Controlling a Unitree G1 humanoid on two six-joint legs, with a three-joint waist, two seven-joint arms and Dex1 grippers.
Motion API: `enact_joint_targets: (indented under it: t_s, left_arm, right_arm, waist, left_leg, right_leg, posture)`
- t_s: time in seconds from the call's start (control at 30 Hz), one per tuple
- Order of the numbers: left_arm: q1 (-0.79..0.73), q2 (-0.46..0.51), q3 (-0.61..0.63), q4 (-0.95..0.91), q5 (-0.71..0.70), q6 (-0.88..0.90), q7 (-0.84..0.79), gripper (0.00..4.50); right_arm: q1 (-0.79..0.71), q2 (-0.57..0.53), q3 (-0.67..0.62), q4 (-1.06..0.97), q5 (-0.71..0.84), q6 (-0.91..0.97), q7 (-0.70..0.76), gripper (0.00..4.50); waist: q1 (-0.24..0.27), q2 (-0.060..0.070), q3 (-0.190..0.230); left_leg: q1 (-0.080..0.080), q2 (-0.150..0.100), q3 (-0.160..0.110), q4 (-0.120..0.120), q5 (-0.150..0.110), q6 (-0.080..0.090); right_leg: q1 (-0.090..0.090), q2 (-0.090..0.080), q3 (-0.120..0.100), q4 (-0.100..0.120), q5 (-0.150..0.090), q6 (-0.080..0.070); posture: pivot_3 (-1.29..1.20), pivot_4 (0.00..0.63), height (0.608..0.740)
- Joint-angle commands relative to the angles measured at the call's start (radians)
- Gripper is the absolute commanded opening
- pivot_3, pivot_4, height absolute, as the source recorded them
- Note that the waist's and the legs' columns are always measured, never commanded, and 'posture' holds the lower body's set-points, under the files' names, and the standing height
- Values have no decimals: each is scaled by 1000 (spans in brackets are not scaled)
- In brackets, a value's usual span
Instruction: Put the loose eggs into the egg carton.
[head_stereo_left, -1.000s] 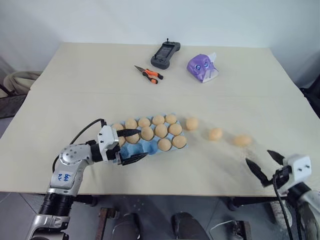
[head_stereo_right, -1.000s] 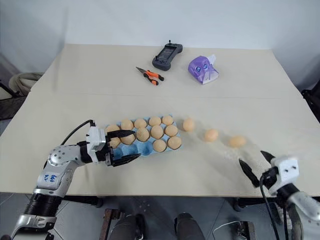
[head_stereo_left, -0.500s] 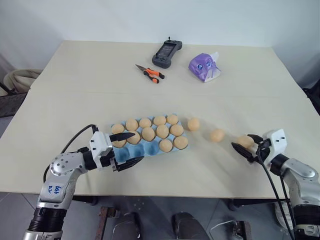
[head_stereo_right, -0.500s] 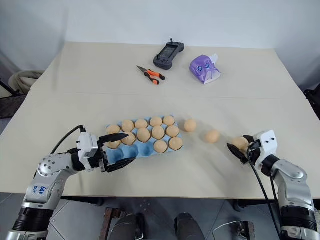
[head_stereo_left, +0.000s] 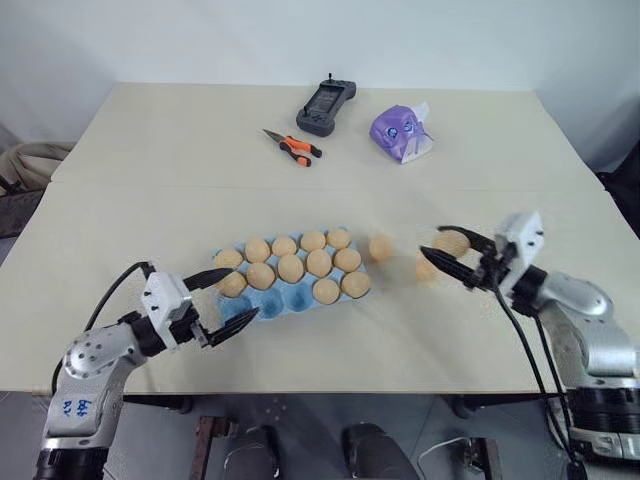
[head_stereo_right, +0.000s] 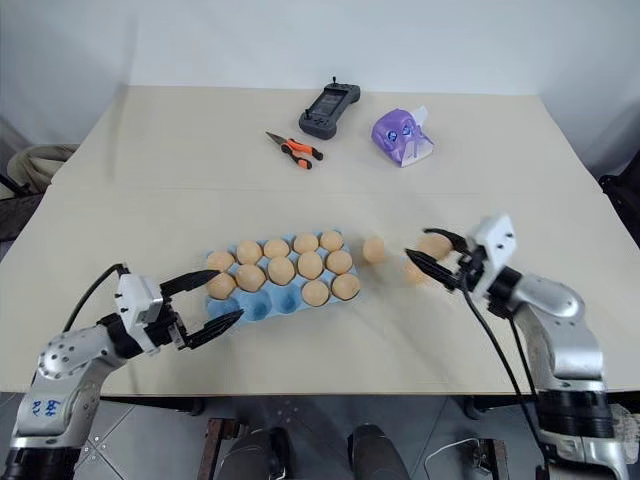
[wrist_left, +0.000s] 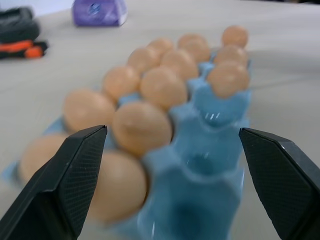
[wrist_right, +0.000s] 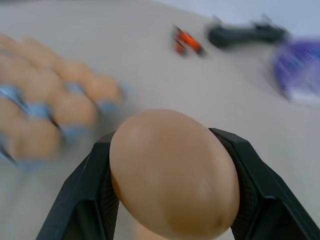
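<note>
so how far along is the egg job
Mostly done: the light blue moulded egg carton holds twelve tan-orange eggs, with empty cups along its near row. In hand: the right gripper is shut on one egg, lifted off the table. Left: two loose eggs on the table right of the carton. The left gripper is open at the carton's left end.

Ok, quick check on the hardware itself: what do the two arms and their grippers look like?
Both arms are silver-grey metal with black joints. The left arm carries blue handwritten marks and a looping black cable. The right arm has a black cable hanging down. Each wrist ends in a white block with two pointed black fingers: left gripper, right gripper.
</note>
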Motion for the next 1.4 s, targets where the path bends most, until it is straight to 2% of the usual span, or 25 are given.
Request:
enact_joint_targets:
  t_s: [0.03, 0.1, 0.3, 0.43, 0.53, 0.63, 0.67, 0.8, 0.93, 1.03, 1.13, 1.3, 1.4]
  left_arm:
    - [82, 5, 68, -57, -13, -32, 20, 4500]
    - [126, 0, 81, -79, -13, -39, 27, 4500]
    - [196, -5, 109, -142, -23, -27, 69, 4500]
    - [218, -6, 120, -169, -27, -19, 90, 4500]
    - [233, -7, 124, -183, -29, -15, 100, 4500]
    - [232, -7, 117, -191, -29, -10, 106, 4500]
    - [226, -6, 113, -193, -30, -7, 107, 4500]
    - [177, 4, 85, -186, -31, 2, 95, 4500]
    - [93, 11, 30, -155, -24, 9, 65, 4500]
    - [45, 14, 1, -127, -17, 5, 40, 4500]
    - [-44, 7, -54, -72, -5, 4, 14, 4500]
    - [-189, 0, -149, 51, 2, 2, -75, 4500]
    - [-257, -13, -197, 116, 12, -16, -119, 4500]
  right_arm:
    - [-92, 68, 190, -106, 11, 113, 23, 2557]
    - [-154, 137, 305, -80, -51, 116, 14, 2557]
    - [-250, 263, 489, 43, -168, 99, 17, 2557]
    - [-257, 280, 520, 84, -200, 83, 37, 2557]
    - [-262, 291, 518, 110, -202, 84, 54, 3242]
    - [-264, 303, 495, 101, -189, 87, 56, 4259]
    - [-261, 302, 479, 87, -178, 83, 60, 4465]
    - [-195, 241, 364, -25, -75, 75, 109, 4465]
    - [-85, 157, 190, -125, -4, 97, 65, 4465]
    - [-1, 103, 106, -157, -16, 75, 27, 4465]
    - [140, 50, -30, -151, -55, -16, -19, 4465]
    - [379, 36, -251, -100, -85, -147, -94, 4465]
    - [481, 51, -303, -47, -117, -236, -116, 4465]
  waist:
    - [-3, 0, 0]
    - [-8, -1, 0]
    - [8, -1, 0]
    - [5, -2, -1]
    - [0, -3, -1]
    - [-1, -3, -1]
    - [-1, -3, -1]
    - [8, -3, -1]
    - [21, -3, -1]
    - [25, -3, -1]
    - [30, -3, -1]
    - [33, -2, -1]
    - [32, -2, -1]
  left_leg:
    - [0, 0, 0, 0, 0, 0]
    - [-1, 1, 1, 0, -1, -1]
    - [-10, -2, -1, 2, -1, 0]
    - [-10, -2, 0, 2, -1, 0]
    - [-9, -1, 0, 2, -1, 0]
    - [-8, -2, -1, 1, -1, -1]
    - [-8, -2, -1, 1, 0, -2]
    - [-9, -2, -2, 0, -1, -2]
    - [-10, -3, -4, 0, -2, 0]
    - [-9, -4, -4, 0, -3, 0]
    - [-9, -4, -4, 0, -3, -1]
    - [-9, -4, -5, 0, -2, -2]
    - [-8, -6, -5, 1, -2, -2]
  right_leg:
    - [0, 0, 0, -1, 0, 0]
    - [-1, 0, 0, -1, 0, 0]
    - [-8, -2, -3, 0, -1, -1]
    - [-8, -2, -3, 0, -1, -1]
    - [-7, -1, -4, 0, 0, -1]
    - [-8, 0, -4, 2, -1, -3]
    - [-8, 0, -4, 3, -1, -3]
    - [-9, -1, -5, 2, -1, -3]
    - [-5, -1, -7, -3, -1, -3]
    - [-4, -1, -7, -5, -1, -3]
    - [-4, -1, -7, -5, -1, -3]
    - [-4, 1, -7, -5, -2, -4]
    - [-2, 3, -8, -6, -2, -3]
  posture:
    - [0, 150, 740]
    - [0, 150, 740]
    - [0, 150, 740]
    - [0, 150, 740]
    - [0, 150, 740]
    - [0, 150, 740]
    - [0, 150, 740]
    - [0, 150, 740]
    - [0, 150, 740]
    - [0, 150, 740]
    - [0, 150, 740]
    - [0, 150, 740]
    - [0, 150, 740]
